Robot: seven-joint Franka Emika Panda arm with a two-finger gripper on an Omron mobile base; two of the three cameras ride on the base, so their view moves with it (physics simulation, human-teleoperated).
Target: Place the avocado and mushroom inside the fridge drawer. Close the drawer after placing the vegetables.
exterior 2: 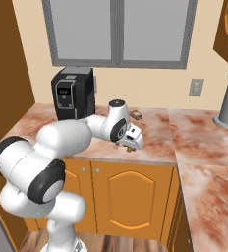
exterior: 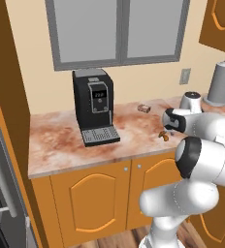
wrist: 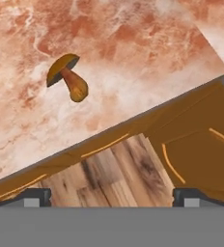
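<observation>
We see the claw (wrist: 112, 195) hanging spread wide and empty above the front edge of the marbled counter (exterior: 61, 140), its two dark tips apart at the bottom of the hand view; the mushroom (wrist: 68, 77) lies on its side on the stone, near that edge, tan cap up and stem pointing toward the drop; nothing is held.

What we judge could go wrong: the mushroom is small, rounded and tipped over, so fingers closing off-centre may roll or flick it; lying this near the lip, a nudge outward could send it over to the wooden floor (wrist: 119, 169) below; the claw sits out over the edge rather than above the mushroom, so we reckon it has to come back over the counter before descending, and a descent too low would strike stone.

Around it: a black coffee machine (exterior: 95, 104) stands against the wall under the window (exterior: 117, 31), well apart from the mushroom; a small brownish block (exterior: 144, 108) sits further back near the wall; a grey canister (exterior: 221, 83) stands on the far right corner; orange cabinet doors (exterior: 92, 201) run beneath; a dark appliance edge (exterior: 0, 193) shows at far left in the left base view.

Nothing stands between claw and mushroom; we cannot pick out the avocado or the fridge drawer from here.
</observation>
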